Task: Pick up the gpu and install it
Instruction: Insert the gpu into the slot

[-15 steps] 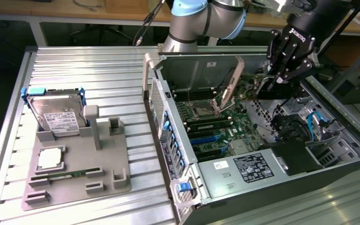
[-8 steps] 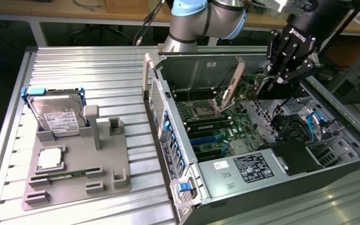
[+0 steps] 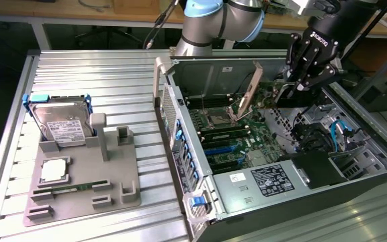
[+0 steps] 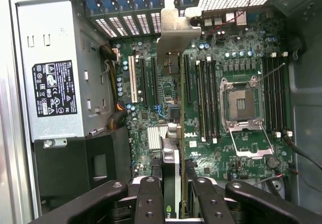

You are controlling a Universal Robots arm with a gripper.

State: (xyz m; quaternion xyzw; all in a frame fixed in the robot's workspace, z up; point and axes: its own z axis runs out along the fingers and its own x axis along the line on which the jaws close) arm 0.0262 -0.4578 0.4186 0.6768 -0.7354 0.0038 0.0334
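My gripper (image 3: pixel 300 83) hangs over the far right part of the open computer case (image 3: pixel 355 196), above the motherboard (image 3: pixel 237 133). It is shut on the gpu (image 4: pixel 171 166), which I see edge-on between the black fingers (image 4: pixel 150 200) in the wrist view. The card's silver end bracket (image 4: pixel 174 28) points toward the case's rear slot openings. Under the card lie the motherboard's black expansion slots (image 4: pixel 151 83). In the exterior view the gpu (image 3: pixel 292 96) is a dark block below the fingers, held clear above the board.
A grey fixture tray (image 3: pixel 79 191) on the exterior view's left carries a silver hard drive (image 3: pixel 62 123), a processor (image 3: pixel 54 169) and a memory stick (image 3: pixel 69 189). The processor socket (image 4: pixel 241 105) stands open with its lever raised. The power supply (image 4: pixel 50 93) fills one side of the case.
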